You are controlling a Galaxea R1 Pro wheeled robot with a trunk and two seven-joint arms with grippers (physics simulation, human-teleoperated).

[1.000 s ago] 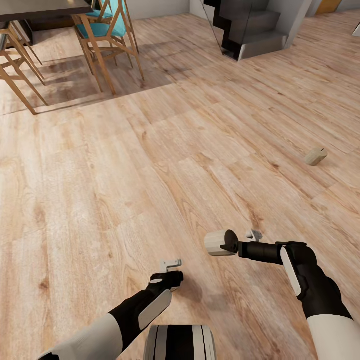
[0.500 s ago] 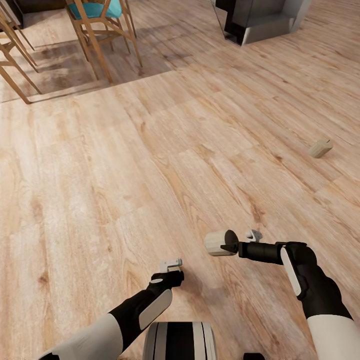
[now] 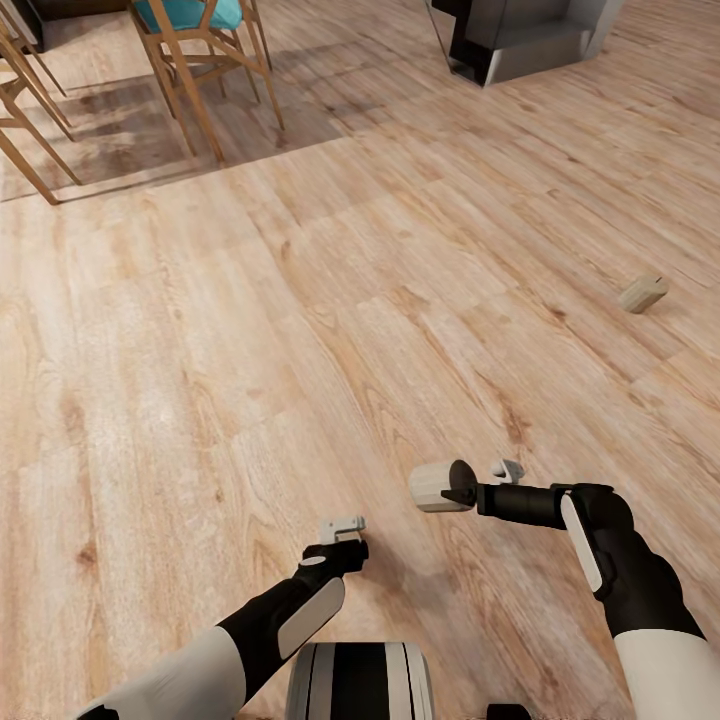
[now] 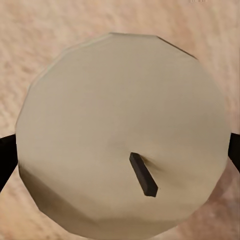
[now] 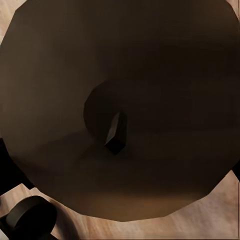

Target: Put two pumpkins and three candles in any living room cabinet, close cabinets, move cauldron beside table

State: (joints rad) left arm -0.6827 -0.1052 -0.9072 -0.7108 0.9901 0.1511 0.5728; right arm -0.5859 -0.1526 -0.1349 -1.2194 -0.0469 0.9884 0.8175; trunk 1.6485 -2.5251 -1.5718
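The pale wood-plank floor (image 3: 200, 350) spreads across the head view. At its far edge stand a wooden chair with a teal seat (image 3: 205, 55) and, to the left of it, the legs of a second wooden chair (image 3: 25, 120). A grey step with a dark block on it (image 3: 525, 45) sits at the far right, well apart from the chairs.

Nearest the camera is the robot's black-and-white striped trunk (image 3: 360, 682), with both arms reaching forward over the floor.

The right arm is stretched level. The right tool (image 3: 452, 489) is clamped on the right-hand candle (image 3: 430, 486), which lies on its side in the grip above the floor. In the right wrist view its round wick end is in shadow, close to the camera.

The left tool (image 3: 342, 527) points away and down, so the head view hides its fingertips. In the left wrist view the pale wick end of the left-hand candle (image 4: 115, 125) sits between dark fingers (image 4: 6, 155) that press on it from either side, so this tool grips a candle too.

The loose candle (image 3: 643, 293) stands upright on the floor. It is far to the right, well apart from both arms.
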